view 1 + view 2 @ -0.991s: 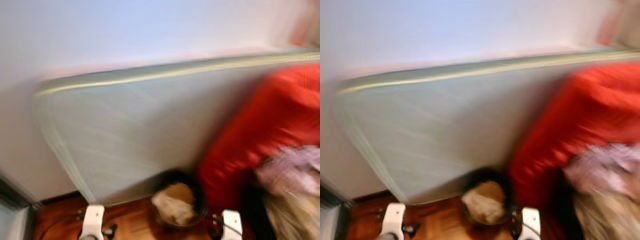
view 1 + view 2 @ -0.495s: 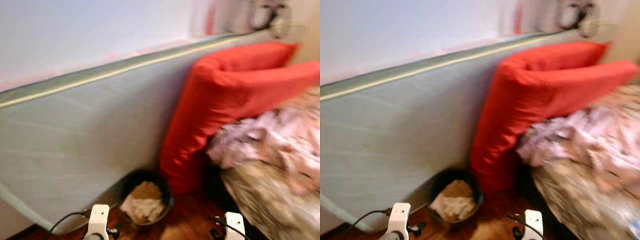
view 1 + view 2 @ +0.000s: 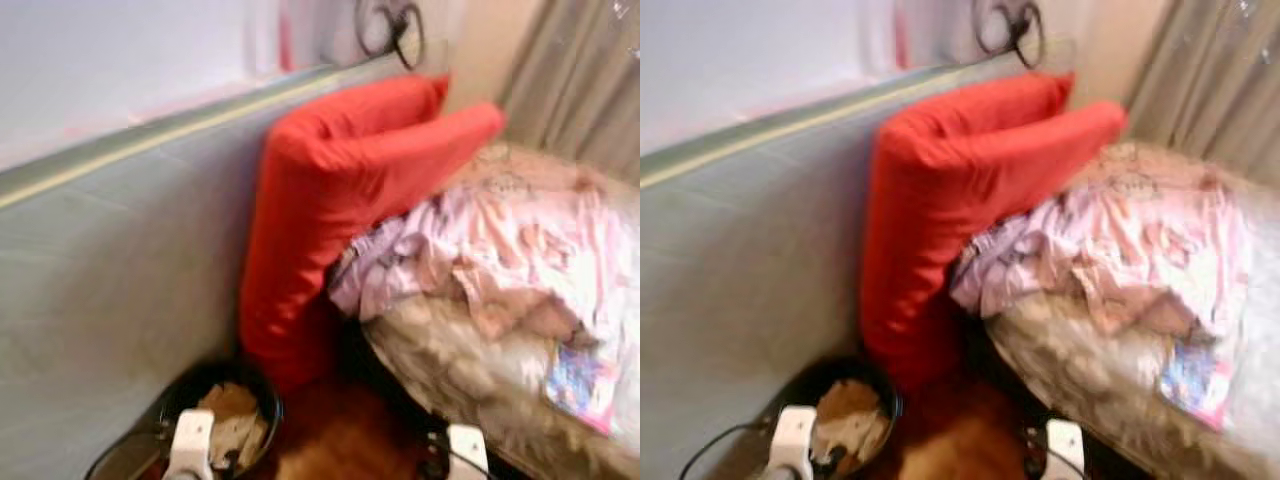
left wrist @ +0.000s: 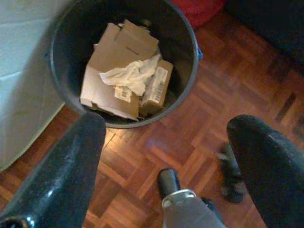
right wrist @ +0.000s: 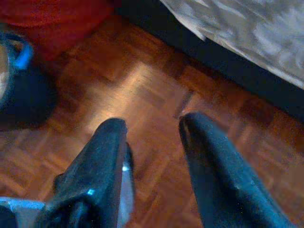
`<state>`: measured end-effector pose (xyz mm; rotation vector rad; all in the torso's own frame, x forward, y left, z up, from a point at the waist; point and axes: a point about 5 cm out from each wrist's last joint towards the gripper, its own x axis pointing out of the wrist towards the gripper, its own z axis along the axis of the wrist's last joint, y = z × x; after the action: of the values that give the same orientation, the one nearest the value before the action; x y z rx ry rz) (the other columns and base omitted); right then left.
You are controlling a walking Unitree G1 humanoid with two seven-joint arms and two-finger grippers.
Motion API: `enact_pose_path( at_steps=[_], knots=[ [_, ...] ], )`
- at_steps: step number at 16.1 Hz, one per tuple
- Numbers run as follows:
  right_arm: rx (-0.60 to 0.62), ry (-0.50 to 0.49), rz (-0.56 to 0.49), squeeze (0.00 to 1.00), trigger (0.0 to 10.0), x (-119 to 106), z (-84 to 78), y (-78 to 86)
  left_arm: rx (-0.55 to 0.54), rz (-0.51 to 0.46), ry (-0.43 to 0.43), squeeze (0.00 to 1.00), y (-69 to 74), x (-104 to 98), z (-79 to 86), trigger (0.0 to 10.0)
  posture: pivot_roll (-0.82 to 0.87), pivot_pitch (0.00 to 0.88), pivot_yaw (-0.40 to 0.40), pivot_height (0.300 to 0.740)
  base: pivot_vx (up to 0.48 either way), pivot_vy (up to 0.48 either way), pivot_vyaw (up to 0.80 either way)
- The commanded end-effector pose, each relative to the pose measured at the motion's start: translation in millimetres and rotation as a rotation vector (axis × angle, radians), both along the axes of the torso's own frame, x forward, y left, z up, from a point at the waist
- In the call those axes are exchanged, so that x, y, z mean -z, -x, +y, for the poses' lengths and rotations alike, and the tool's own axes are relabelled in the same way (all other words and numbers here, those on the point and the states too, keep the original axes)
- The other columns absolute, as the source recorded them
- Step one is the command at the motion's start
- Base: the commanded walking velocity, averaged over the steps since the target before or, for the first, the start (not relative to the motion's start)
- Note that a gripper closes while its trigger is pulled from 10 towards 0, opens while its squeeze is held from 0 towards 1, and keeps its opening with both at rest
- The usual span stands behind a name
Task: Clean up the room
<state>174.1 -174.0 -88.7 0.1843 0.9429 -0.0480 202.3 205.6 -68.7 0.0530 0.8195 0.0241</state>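
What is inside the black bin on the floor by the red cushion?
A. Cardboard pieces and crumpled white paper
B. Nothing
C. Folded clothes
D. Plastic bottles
A: the left wrist view looks down into the bin and shows flattened cardboard with crumpled white paper on top.

You've got one black bucket (image 4: 190, 71) under the left gripper (image 4: 166, 156), several cardboard pieces (image 4: 118, 52) and one white crumpled paper (image 4: 135, 76) in it. One red cushion (image 3: 330, 200), two mattresses (image 3: 100, 280), one magazine (image 3: 580, 385).
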Motion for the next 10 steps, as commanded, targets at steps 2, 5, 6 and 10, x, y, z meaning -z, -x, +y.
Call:
enact_pose_path(
  at_steps=[2, 5, 6, 10],
  knots=[
    [0.005, 0.015, 0.002, 0.00, 10.0, -0.8, -5.3, -1.0, 0.009, 0.001, 0.013, 0.00, -1.3, 0.3, -5.4, 10.0, 0.03, 0.000, -0.054, 0.740, 0.000, 0.000, -0.77],
    [0.001, 0.018, 0.004, 0.00, 10.0, -1.1, -6.0, -1.7, 0.006, 0.001, 0.018, 0.00, -2.2, 0.2, -7.2, 10.0, 0.02, 0.000, -0.066, 0.740, 0.000, 0.000, -0.77],
    [-0.002, 0.018, 0.001, 0.00, 10.0, -1.6, -6.1, -2.8, 0.006, 0.001, 0.019, 0.00, -2.8, 0.0, -7.5, 10.0, 0.01, 0.000, -0.068, 0.740, 0.000, 0.000, -0.77],
    [-0.003, 0.027, -0.006, 0.00, 10.0, -2.0, -5.6, -3.5, 0.007, 0.018, 0.012, 0.00, 0.0, 1.3, -4.3, 10.0, -0.05, 0.000, -0.059, 0.740, 0.000, 0.000, -0.76]
  ],
)
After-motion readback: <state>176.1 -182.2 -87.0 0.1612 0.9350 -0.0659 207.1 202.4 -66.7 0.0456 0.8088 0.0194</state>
